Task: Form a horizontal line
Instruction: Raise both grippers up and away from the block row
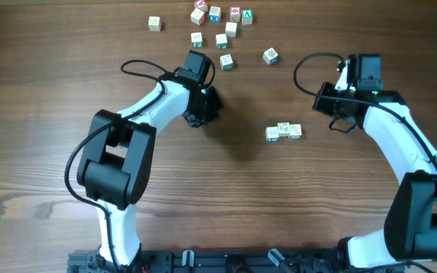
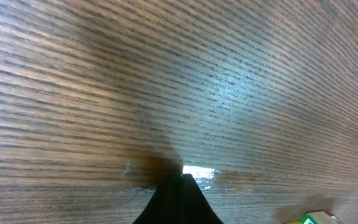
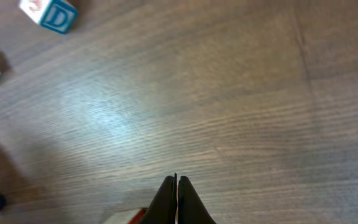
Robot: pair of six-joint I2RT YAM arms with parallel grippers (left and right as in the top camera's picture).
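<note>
The right gripper (image 3: 176, 186) is closed, its 2 fingertips pressed together with only a thin slit between them and nothing held. It hangs over bare wood right of the worktop's (image 1: 51, 91) centre. The horizontal line (image 1: 284, 131) lies near it on the side towards the left edge, apart from it. This line is a row of 3 letter cubes touching side to side, running parallel to the near edge. In the right wrist view a blue D cube (image 3: 55, 15) shows ahead, towards the left edge.

The left gripper (image 2: 183, 186) looks closed too, its fingers reading as 1 dark wedge with nothing between them. It sits over bare wood near the middle of the worktop. The green-faced cube (image 1: 227, 62) is the closest loose piece, just beyond it towards the far edge. The other scattered cubes (image 1: 221, 41) lie loosely clustered, some touching or nearly so, along the middle of the far edge.

By my judgement the row is already formed and both arms are between picks. If the line is to grow, the left gripper has to open, drop over the green-faced cube, and carry it to the row's left end. It must set the cube down touching the row without nudging the 3 out of line.
</note>
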